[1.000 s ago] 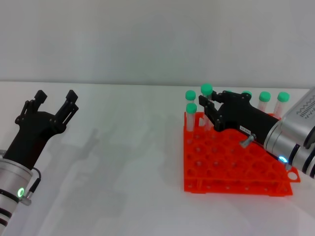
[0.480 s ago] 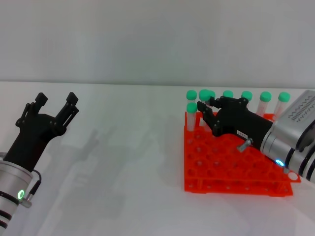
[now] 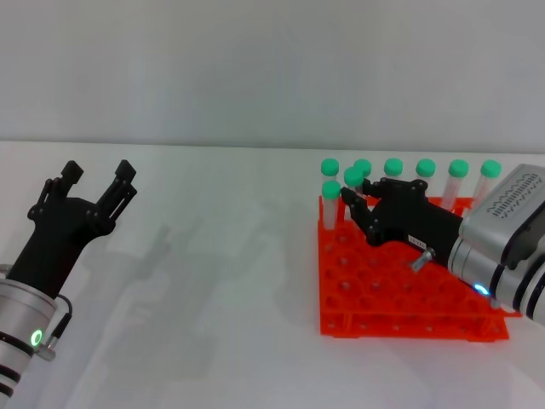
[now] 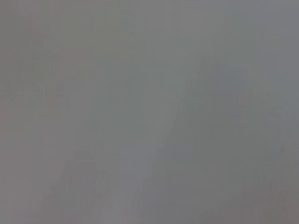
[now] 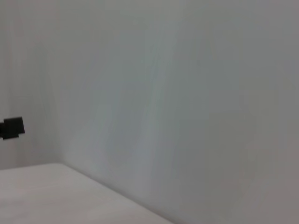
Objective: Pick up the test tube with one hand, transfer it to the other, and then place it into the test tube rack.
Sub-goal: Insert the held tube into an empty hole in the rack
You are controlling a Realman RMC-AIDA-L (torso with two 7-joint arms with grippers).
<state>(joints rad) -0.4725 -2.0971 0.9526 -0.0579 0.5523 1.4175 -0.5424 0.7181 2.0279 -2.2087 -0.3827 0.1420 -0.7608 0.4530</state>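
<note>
In the head view my right gripper [image 3: 356, 198], on the arm with the blue light, is shut on the test tube [image 3: 353, 179]. It holds the tube upright over the back left part of the orange-red test tube rack [image 3: 400, 317], green cap up and lower end down among the holes. My left gripper [image 3: 96, 172], on the arm with the green light, is open and empty above the table at the far left. Both wrist views show neither the tube nor the rack.
Several other green-capped tubes stand in the rack: a row along its back [image 3: 426, 169] and one at its left edge [image 3: 330, 191] close beside the held tube. The white table [image 3: 213, 281] lies between the arms. A wall is behind.
My right gripper has moved straight down with the tube, whose cap has dropped to the level of the other caps. The left arm has not moved.
</note>
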